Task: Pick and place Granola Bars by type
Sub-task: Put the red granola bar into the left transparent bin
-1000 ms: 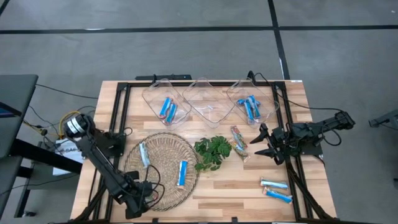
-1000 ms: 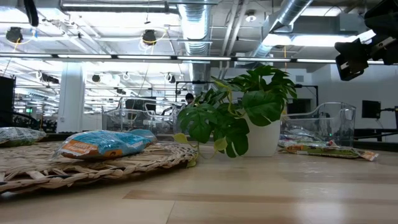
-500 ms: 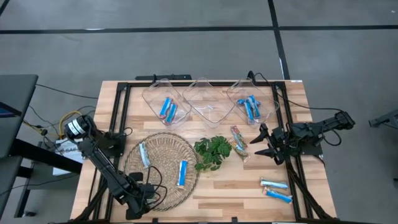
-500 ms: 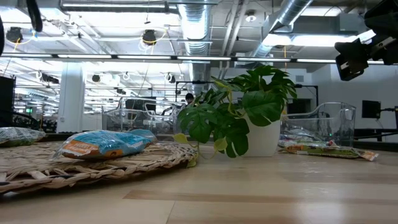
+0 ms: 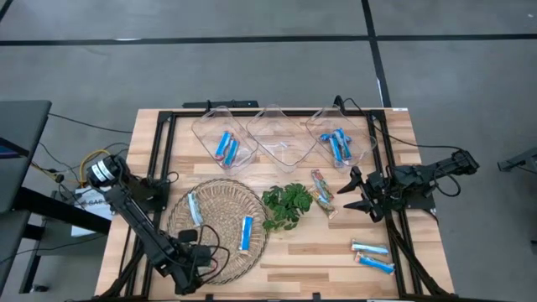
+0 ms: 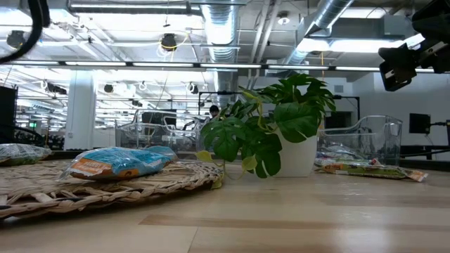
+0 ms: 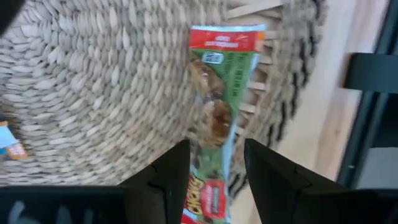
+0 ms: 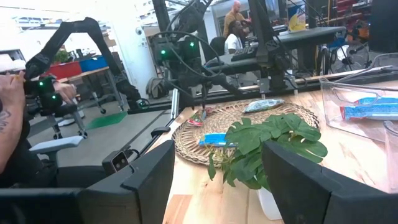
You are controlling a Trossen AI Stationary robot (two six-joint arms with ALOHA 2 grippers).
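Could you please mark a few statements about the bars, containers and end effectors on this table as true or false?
1. The middle clear plastic container holds blue bars. False: it looks empty; blue bars lie in the two outer containers.
2. The left end effector is above a red-and-green wrapped granola bar on the round woven wicker mat. True.
3. The small green potted plant stands on the mat. False: it stands on the wooden table beside it.
4. The right end effector is open and empty. True.
5. Two blue-and-white wrapped bars lie near the table's right front corner. True.
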